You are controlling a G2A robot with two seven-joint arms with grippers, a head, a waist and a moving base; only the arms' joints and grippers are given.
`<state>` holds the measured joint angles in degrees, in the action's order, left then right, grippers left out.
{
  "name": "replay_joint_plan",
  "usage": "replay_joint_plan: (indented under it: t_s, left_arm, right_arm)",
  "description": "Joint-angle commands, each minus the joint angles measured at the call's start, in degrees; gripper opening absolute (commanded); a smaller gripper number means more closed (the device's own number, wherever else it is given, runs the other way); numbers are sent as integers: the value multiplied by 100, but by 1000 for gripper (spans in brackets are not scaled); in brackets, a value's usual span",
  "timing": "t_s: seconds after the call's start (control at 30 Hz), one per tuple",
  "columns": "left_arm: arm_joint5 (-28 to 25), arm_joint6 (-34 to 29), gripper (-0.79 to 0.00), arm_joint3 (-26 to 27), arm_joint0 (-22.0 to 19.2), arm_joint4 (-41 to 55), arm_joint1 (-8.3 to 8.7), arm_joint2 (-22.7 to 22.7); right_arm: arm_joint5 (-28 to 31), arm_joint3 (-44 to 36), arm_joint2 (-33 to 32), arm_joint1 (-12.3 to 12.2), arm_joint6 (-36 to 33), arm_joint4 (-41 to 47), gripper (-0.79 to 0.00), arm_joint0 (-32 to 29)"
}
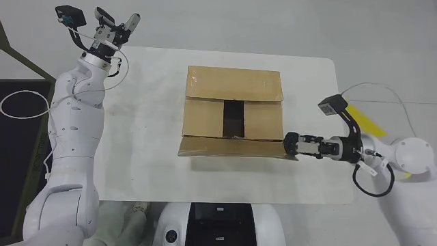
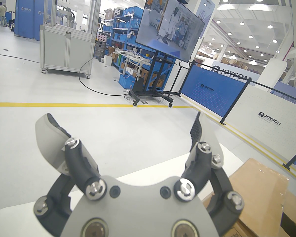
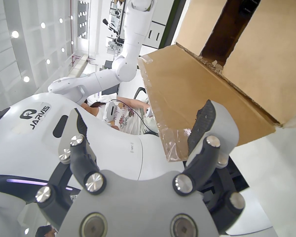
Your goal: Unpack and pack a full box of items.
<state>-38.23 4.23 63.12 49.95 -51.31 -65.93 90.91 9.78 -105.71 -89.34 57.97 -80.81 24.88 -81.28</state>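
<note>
A brown cardboard box [image 1: 233, 113] stands in the middle of the white table [image 1: 150, 143]. Its far outer flap is folded inward and the near one outward. The two inner flaps lie nearly flat, with a dark gap [image 1: 233, 117] between them. My right gripper [image 1: 290, 144] is open at the right corner of the near flap [image 1: 232, 147]. That taped flap corner [image 3: 172, 114] sits between the spread fingers, close against one finger [image 3: 207, 122]. My left gripper [image 1: 118, 18] is open and empty, held above the table's far left corner. From there the box [image 2: 259, 181] shows off to one side.
Bare table top lies left and right of the box, with a narrower strip in front. The table's far edge [image 2: 148, 171] is just below my left gripper, with open floor and a yellow line [image 2: 64, 104] beyond.
</note>
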Motion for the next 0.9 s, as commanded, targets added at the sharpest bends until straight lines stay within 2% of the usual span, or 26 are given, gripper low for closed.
replay_joint_plan:
  t_s: [0.0, 0.27, 0.87]
  left_arm:
    - [0, 0, 0, 0, 0, 0, 0, 0]
    - [0, 0, 0, 0, 0, 0, 0, 0]
    - [0, 0, 0, 0, 0, 0, 0, 0]
  right_arm:
    - [-63, -86, 30, -22, -76, -190, 0, -24]
    - [-395, -262, 271, -90, -233, -758, 0, -77]
    - [-904, -54, 1226, -178, -439, -1857, 0, 341]
